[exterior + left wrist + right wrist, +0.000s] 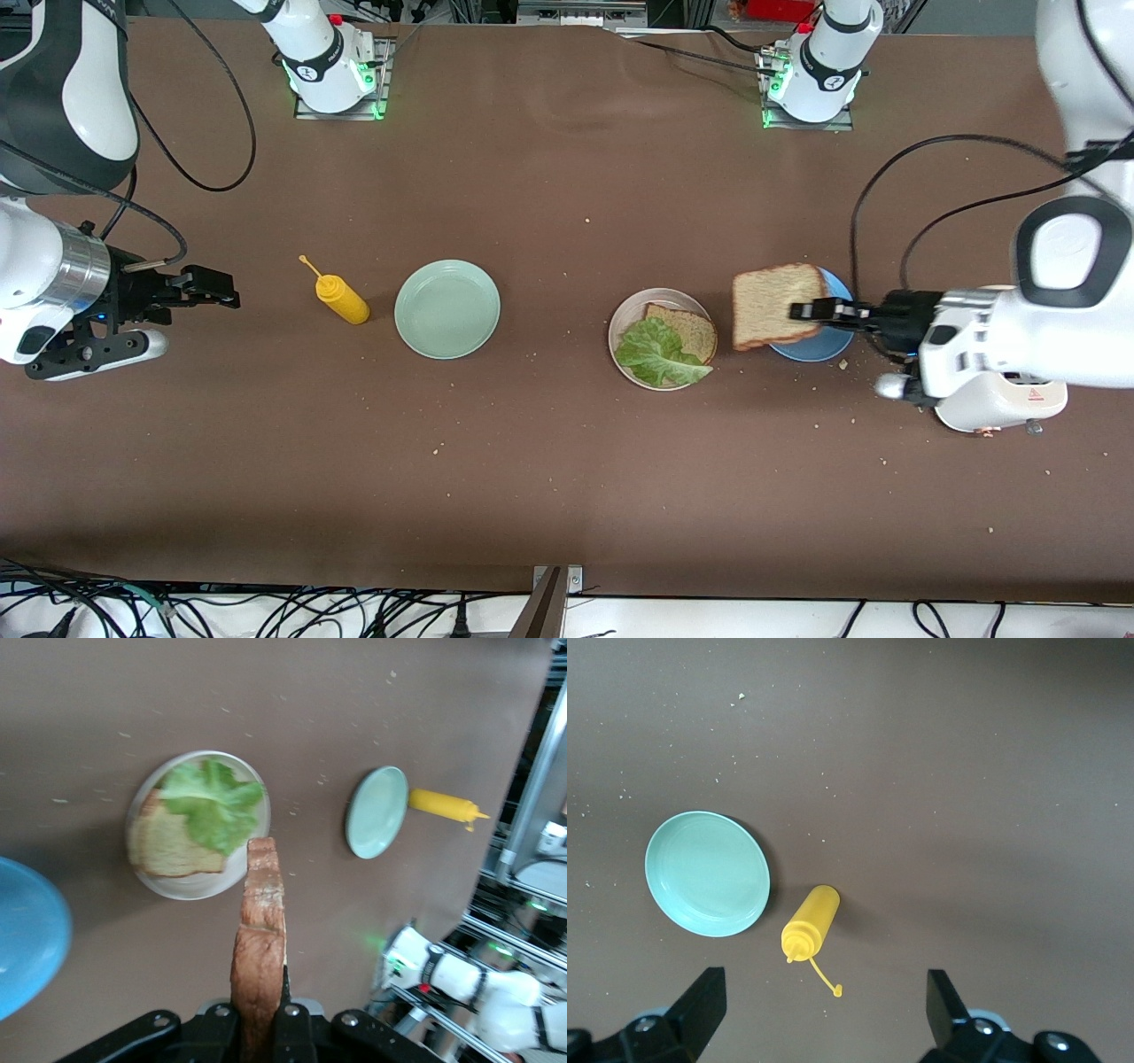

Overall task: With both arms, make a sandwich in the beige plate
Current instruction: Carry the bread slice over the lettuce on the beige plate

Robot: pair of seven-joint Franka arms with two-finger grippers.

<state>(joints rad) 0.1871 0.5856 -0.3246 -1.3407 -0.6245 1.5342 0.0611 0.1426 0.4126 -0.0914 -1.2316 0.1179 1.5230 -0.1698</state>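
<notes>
Over the blue plate [833, 347], a bread slice [777, 306] is held clamped by the left gripper [804, 311]. It should be carried level over the lettuce [660, 353] on the beige plate [620, 321], then lowered squarely. The right gripper [205, 288] waits near the mustard bottle [341, 298], jaws wide.

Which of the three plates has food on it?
The beige plate, between the mint-green plate and the blue plate: it holds a bread slice and lettuce; the others are bare.
</notes>
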